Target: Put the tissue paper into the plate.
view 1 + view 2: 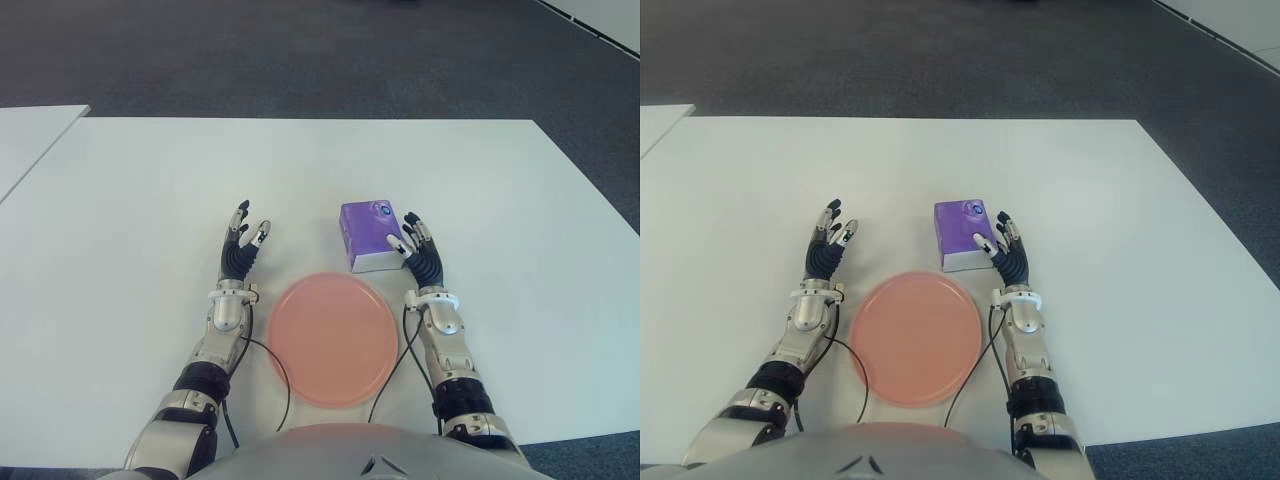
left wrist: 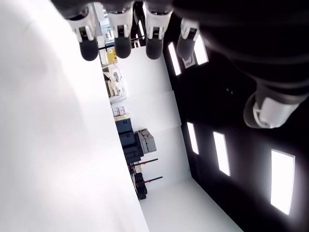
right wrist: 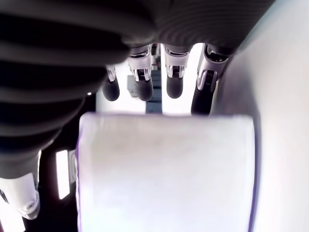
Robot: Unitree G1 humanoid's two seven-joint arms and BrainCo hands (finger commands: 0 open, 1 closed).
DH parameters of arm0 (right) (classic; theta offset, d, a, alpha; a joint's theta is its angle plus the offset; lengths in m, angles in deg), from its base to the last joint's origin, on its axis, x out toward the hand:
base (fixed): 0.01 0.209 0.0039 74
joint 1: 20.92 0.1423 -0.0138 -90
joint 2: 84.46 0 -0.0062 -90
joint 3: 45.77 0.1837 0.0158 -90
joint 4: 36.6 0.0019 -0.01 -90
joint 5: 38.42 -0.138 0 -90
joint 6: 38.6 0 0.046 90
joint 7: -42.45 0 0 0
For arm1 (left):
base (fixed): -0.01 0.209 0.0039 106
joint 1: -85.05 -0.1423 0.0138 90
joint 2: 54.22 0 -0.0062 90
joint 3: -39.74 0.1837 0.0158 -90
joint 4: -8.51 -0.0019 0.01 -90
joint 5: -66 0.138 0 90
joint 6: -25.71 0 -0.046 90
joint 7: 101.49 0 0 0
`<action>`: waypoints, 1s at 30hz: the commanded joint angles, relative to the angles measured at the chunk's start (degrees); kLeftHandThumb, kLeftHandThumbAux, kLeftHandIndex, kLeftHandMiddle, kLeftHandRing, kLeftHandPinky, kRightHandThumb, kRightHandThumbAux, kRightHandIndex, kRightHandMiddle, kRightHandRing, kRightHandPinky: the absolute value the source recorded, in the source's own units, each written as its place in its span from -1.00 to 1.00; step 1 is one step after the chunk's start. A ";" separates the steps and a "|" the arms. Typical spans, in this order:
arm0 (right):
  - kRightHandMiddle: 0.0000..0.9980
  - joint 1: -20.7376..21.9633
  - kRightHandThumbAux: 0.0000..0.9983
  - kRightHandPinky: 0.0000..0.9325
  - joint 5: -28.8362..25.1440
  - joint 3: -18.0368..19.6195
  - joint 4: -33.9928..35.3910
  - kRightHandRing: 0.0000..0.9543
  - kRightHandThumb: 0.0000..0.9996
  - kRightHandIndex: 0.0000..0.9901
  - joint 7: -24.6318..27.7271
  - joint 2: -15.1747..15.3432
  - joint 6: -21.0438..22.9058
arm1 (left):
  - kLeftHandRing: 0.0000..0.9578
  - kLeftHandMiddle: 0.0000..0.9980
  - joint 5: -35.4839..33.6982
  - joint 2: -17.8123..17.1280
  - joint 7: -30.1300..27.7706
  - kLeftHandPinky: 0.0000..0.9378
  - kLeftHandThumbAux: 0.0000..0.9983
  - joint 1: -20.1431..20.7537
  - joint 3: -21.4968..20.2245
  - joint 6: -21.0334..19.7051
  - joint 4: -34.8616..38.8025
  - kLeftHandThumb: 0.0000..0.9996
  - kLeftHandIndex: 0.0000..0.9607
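— Right wrist view had the right hand (image 3: 159, 87) with its fingers (image 3: 174, 84) straight and spread over the near end of the tissue pack (image 3: 164, 169). Was it gripping?

— No. The fingers were open and held nothing, though the eye views showed the hand right against the pack's right near corner; actual contact could not be told.

— Where did the pack lie?

— On the white desk (image 1: 150, 180), just beyond the pink plate (image 1: 332, 338), not in it.

— How should the grasp have gone?

— I judged the thumb needed to go on one side and the fingers on the other, closing gently so the soft pack would not crumple, then a lift clear of the rim.

— And the left hand (image 1: 243, 248)?

— Open, empty, left of the plate.
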 commanded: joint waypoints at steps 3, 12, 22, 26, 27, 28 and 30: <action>-1.00 3.21 0.00 -1.00 3.50 2.75 15.48 -1.00 -0.70 -1.00 -5.93 2.33 12.87 | -1.00 -1.00 0.09 0.68 -0.60 -1.00 -0.21 -1.72 0.24 -0.33 -3.91 -0.94 -1.00; -1.00 13.91 -0.16 -1.00 8.43 2.51 22.28 -1.00 -0.49 -1.00 -11.92 3.23 17.85 | -1.00 -1.00 0.64 1.05 0.37 -1.00 -0.23 -1.07 0.47 1.19 -5.09 -0.95 -1.00; -1.00 20.83 -0.24 -1.00 12.29 -0.52 31.11 -1.00 -0.34 -1.00 -9.33 5.26 28.99 | -1.00 -1.00 1.89 1.76 2.93 -1.00 -0.23 -0.60 0.73 3.70 -6.04 -0.97 -1.00; -1.00 22.65 -0.19 -1.00 11.85 -1.42 34.84 -1.00 -0.30 -1.00 -3.73 8.59 30.58 | -1.00 -1.00 1.19 2.27 2.94 -1.00 -0.23 -0.29 0.40 3.53 -6.58 -0.98 -1.00; -1.00 22.84 -0.18 -1.00 11.33 -1.36 35.08 -1.00 -0.30 -1.00 -2.62 9.07 30.29 | -1.00 -1.00 1.16 2.34 2.99 -1.00 -0.23 -0.25 0.37 3.46 -6.66 -0.98 -1.00; -1.00 23.08 -0.16 -1.00 10.70 -1.35 35.06 -1.00 -0.29 -1.00 -1.54 9.43 29.58 | -1.00 -1.00 1.27 2.35 3.10 -1.00 -0.23 -0.18 0.40 3.35 -6.75 -0.99 -1.00; -1.00 23.97 -0.14 -1.00 9.68 -1.90 34.94 -1.00 -0.28 -1.00 0.27 9.66 28.20 | -1.00 -1.00 1.60 2.32 3.36 -1.00 -0.22 -0.11 0.52 3.12 -6.91 -0.99 -1.00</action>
